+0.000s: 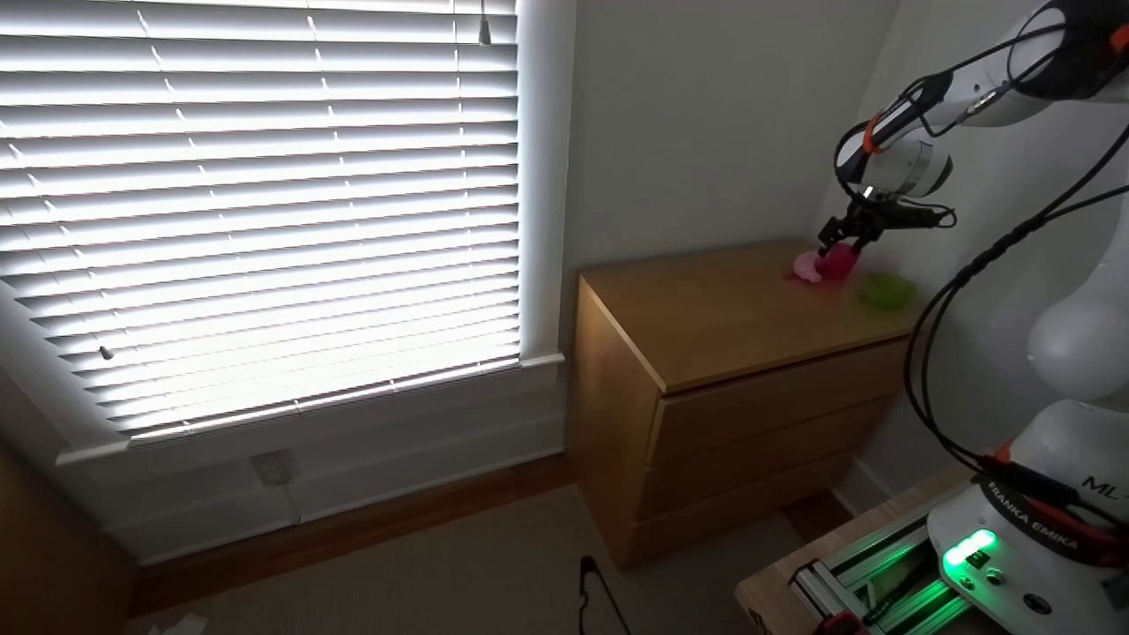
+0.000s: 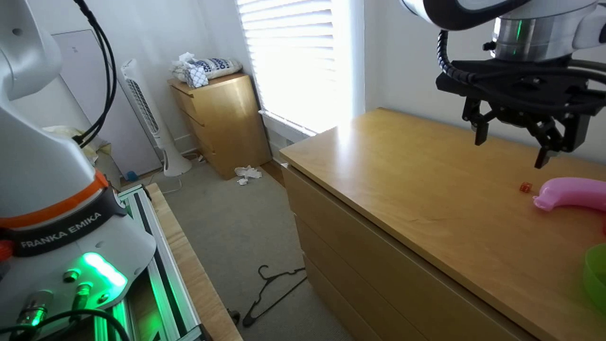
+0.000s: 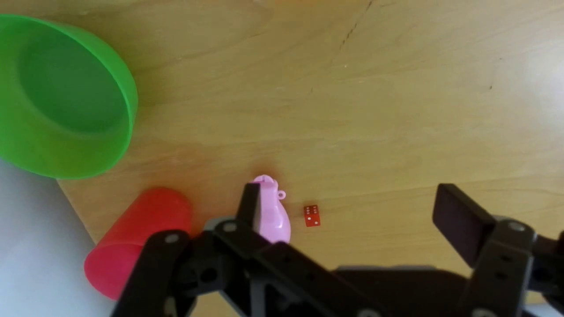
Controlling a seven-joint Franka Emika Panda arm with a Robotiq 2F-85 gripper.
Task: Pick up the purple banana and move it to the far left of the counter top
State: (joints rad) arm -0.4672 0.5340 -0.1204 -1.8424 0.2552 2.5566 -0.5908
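Observation:
The purple banana is a pinkish-purple curved piece lying on the counter top. It shows in both exterior views, cut off by the frame edge in one. In the wrist view the banana is partly hidden behind the left finger. The counter top is the light tan top of the drawer cabinet, also seen at close range. My gripper is open and empty above the counter top, its fingers pointing down, apart from the banana. In the wrist view the jaws stand wide apart.
A red die lies beside the banana. A red cup lies on its side close by. A green bowl stands near the counter top's edge. A wall runs along the cabinet's back.

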